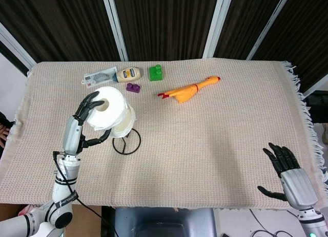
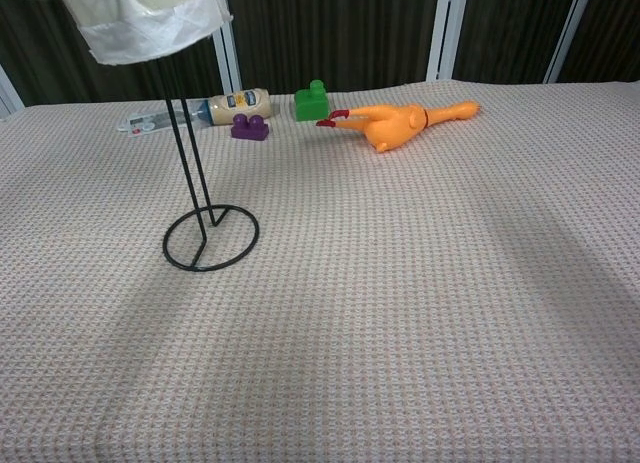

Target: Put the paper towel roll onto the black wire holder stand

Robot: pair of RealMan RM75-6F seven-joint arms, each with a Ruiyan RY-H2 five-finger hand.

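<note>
My left hand (image 1: 88, 116) grips the white paper towel roll (image 1: 111, 111), wrapped in clear plastic, in the air directly over the black wire holder stand (image 1: 126, 142). In the chest view the roll's lower end (image 2: 148, 21) sits at the top of the stand's upright rods (image 2: 186, 143), whose tips are hidden by it. The stand's ring base (image 2: 211, 237) rests on the woven cloth. My right hand (image 1: 288, 173) hangs at the near right table edge, fingers spread, holding nothing.
At the back of the cloth lie a yellow rubber chicken (image 1: 188, 90), a green block (image 1: 155, 72), a purple block (image 1: 133, 86), a mayonnaise bottle (image 1: 127, 73) and a flat tube (image 1: 99, 76). The fringed cloth edge (image 1: 305, 109) runs down the right.
</note>
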